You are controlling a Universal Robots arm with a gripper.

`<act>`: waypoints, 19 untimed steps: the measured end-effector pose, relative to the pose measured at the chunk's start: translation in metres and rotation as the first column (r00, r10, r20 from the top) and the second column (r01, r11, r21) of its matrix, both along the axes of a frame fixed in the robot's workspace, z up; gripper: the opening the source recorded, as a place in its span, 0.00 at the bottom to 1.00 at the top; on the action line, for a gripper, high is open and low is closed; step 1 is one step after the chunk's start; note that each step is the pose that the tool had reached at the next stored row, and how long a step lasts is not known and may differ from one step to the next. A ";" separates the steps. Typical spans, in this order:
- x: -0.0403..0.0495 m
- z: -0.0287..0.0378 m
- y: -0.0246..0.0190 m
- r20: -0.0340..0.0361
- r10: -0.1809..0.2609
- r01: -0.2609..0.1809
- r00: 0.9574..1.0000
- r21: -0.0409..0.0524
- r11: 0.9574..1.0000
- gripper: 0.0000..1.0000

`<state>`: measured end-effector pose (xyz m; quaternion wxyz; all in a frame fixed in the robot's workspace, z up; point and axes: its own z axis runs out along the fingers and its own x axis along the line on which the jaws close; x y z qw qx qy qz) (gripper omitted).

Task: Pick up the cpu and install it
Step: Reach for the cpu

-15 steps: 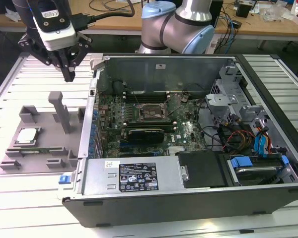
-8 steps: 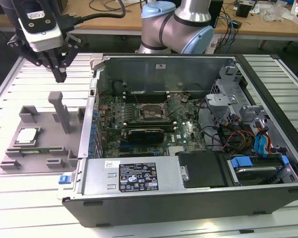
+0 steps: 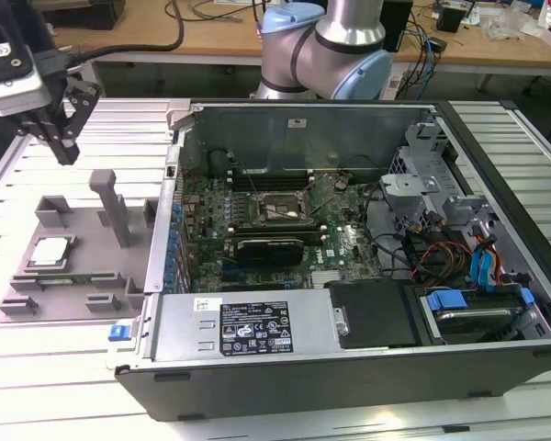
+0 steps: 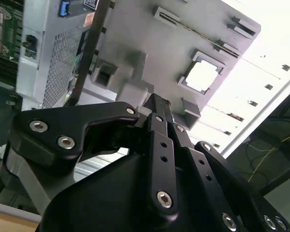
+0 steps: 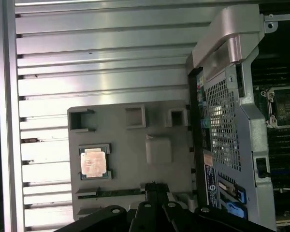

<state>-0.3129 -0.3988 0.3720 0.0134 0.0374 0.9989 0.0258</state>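
First, in the exterior view we see the fingers (image 3: 67, 147) closed together and empty, above the grey holder (image 3: 92, 255) on the surface (image 3: 55, 386), where the cpu (image 3: 52, 251) lies in a pocket. Then in both wrist views we see the cpu (image 4: 201, 76) (image 5: 93, 162) beyond the fingertips (image 4: 156, 103) (image 5: 154, 188), untouched.

There is one cpu (image 3: 52, 251), one gray holder tray (image 3: 92, 260), one open computer case (image 3: 349, 354), one robot arm (image 3: 326, 46), one pincer (image 3: 67, 152) and one worktop (image 3: 46, 377).
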 end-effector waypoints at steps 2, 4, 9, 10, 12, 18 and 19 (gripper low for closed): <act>-0.0065 -0.0027 0.0000 0.000 0.000 0.000 1.000 0.000 1.000 0.11; -0.0157 -0.0076 0.0000 0.000 0.000 0.000 1.000 0.000 1.000 0.11; -0.0278 -0.0213 0.0000 0.000 0.000 0.000 1.000 0.000 1.000 0.11; -0.0286 -0.0241 0.0000 0.000 0.000 0.000 1.000 0.000 1.000 0.11; -0.0303 -0.0302 0.0007 -0.001 0.000 0.000 1.000 0.000 1.000 0.11; -0.0468 -0.0476 0.0031 -0.001 0.000 0.000 1.000 0.000 1.000 0.11; -0.0490 -0.0489 0.0031 -0.001 0.000 0.000 1.000 0.000 1.000 0.11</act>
